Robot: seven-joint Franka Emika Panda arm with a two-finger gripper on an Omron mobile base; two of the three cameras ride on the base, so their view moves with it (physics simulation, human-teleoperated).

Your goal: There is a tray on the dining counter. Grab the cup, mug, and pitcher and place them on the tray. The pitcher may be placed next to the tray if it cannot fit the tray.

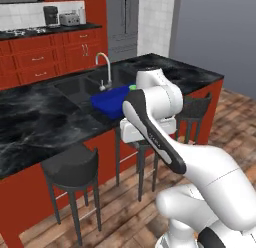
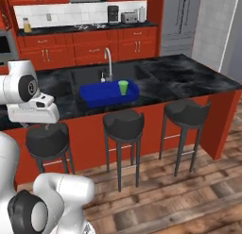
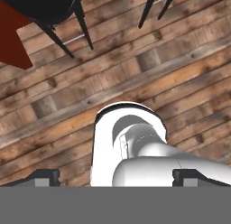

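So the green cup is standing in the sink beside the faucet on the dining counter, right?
Not quite. The green cup stands upright in the blue tray, not in the sink. The tray sits on the dining counter just in front of the faucet, as the right base view shows.

cup [image 1: 132, 86]: mostly hidden by arm | tray [image 1: 107, 102]: partly hidden

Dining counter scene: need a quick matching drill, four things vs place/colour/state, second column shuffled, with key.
Things:
1. cup
2. tray
3. faucet
4. gripper

Descriptions:
A. curved and silver, behind the tray at the sink
B. jaws open, pointing down at the wooden floor
C. green, standing upright in the tray
D. bright blue, resting on the dining counter in front of the sink

Pairs: 1-C, 2-D, 3-A, 4-B
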